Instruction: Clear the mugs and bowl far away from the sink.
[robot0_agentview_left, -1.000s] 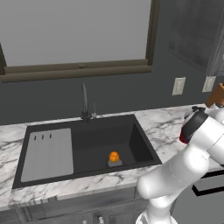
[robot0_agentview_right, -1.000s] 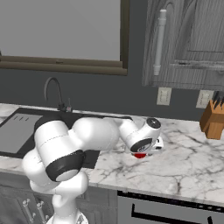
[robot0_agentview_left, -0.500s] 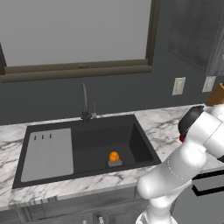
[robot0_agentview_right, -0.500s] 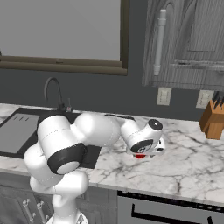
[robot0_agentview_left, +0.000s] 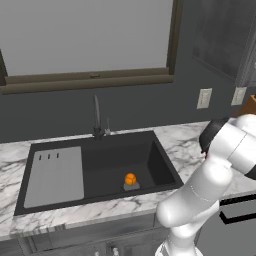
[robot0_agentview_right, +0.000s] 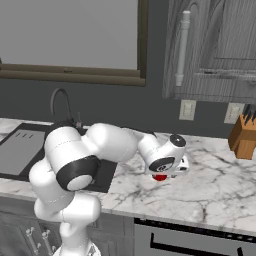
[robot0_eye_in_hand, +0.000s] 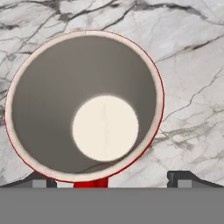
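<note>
**Red mug upright under the open gripper**

The marble counter (robot0_agentview_right: 215, 175) carries the black sink (robot0_agentview_left: 100, 170) at its left part. The red mug (robot0_eye_in_hand: 85, 105) stands upright on the counter right of the sink, mouth up, handle toward the hand view's bottom edge. The gripper (robot0_eye_in_hand: 109, 177) hovers above it, fingers spread wide, holding nothing.

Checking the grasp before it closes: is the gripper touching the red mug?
Cannot tell. In the hand view the red mug sits between the open gripper's fingertips, but neither contact nor gap shows plainly.
</note>
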